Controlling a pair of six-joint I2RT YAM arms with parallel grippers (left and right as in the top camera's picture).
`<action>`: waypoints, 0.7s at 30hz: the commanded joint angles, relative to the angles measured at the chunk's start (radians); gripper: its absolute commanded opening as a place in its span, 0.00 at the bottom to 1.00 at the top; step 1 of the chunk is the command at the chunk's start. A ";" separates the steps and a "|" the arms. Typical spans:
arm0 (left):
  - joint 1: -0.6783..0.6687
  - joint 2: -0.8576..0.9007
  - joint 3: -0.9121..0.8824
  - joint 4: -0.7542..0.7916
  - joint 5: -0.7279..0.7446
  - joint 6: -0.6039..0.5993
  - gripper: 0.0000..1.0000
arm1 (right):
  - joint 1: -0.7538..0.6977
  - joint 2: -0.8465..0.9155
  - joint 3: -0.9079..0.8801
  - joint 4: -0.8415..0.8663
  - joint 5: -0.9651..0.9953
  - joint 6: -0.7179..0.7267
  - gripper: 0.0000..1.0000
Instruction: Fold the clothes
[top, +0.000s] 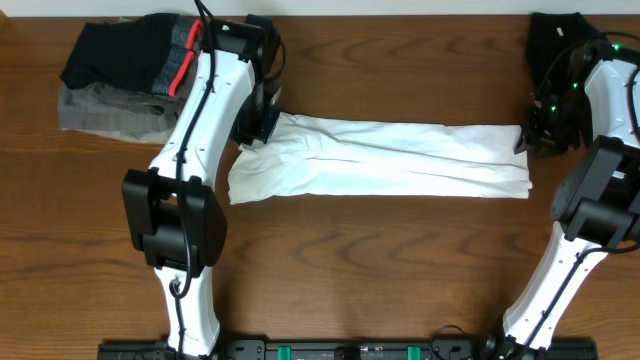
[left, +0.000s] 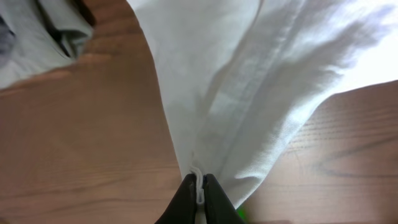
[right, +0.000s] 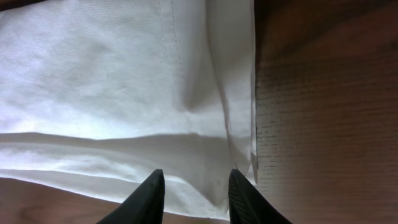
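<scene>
The white T-shirt (top: 385, 158) lies folded into a long strip across the middle of the wooden table. Its logo is hidden. My left gripper (top: 258, 128) is at the strip's far left corner. In the left wrist view it (left: 200, 186) is shut on a white edge of the T-shirt (left: 249, 81), and the cloth hangs down from the fingers. My right gripper (top: 530, 140) is at the strip's right end. In the right wrist view it (right: 194, 186) is open above the T-shirt (right: 112, 81), near the cloth's corner, holding nothing.
A pile of dark and grey clothes (top: 125, 80) lies at the far left of the table; its grey cloth shows in the left wrist view (left: 37, 31). A black garment (top: 555, 35) lies at the far right corner. Bare wood runs along the near side (top: 380, 270).
</scene>
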 joint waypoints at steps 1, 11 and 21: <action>0.000 -0.002 -0.039 -0.006 0.011 -0.009 0.06 | -0.011 -0.025 -0.006 0.003 0.003 0.001 0.33; 0.001 -0.002 -0.139 0.022 0.010 -0.010 0.98 | -0.011 -0.025 -0.006 0.010 0.003 0.002 0.50; 0.003 -0.006 -0.086 0.090 0.010 -0.055 0.98 | -0.053 -0.025 -0.007 0.108 0.003 -0.062 0.54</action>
